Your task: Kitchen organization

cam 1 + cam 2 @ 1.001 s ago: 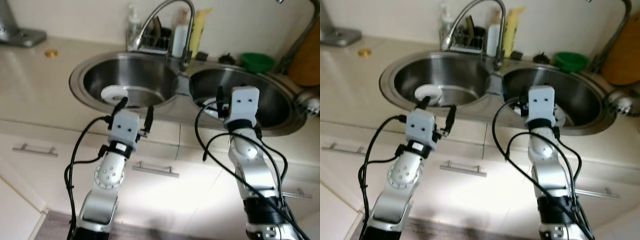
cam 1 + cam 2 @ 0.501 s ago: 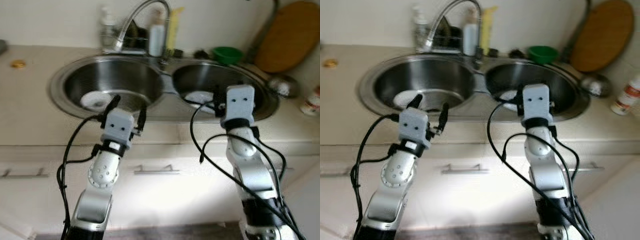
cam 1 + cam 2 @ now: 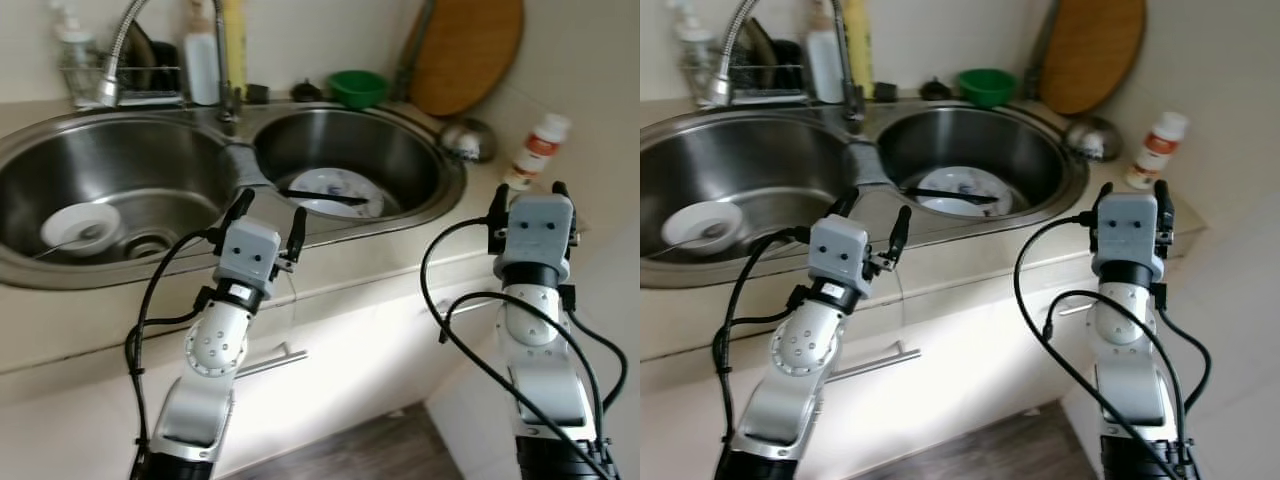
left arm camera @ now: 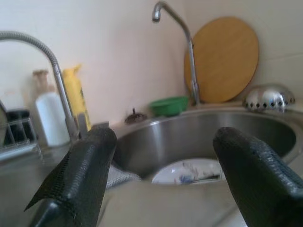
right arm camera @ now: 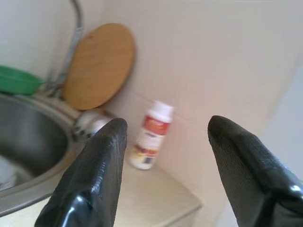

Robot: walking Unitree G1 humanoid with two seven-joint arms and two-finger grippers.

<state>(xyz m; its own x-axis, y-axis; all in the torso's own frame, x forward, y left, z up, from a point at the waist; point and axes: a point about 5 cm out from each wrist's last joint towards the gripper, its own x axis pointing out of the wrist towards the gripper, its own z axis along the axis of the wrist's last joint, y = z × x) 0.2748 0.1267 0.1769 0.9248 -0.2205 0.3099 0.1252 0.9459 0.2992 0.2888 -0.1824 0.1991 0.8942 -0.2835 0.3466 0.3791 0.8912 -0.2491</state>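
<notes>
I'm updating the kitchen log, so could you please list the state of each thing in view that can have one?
Left gripper: open, holding nothing, above the counter's front edge.
Right gripper: open, holding nothing, facing the bottle.
Plate: lying flat in the right basin, a dark utensil across it.
White dish: lying in the left basin.
Bottle: upright, capped.
Cutting board: leaning against the wall.

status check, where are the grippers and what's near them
Left gripper open at sink edge, facing plate. Right gripper open, lined up on white bottle. Nothing between.
</notes>
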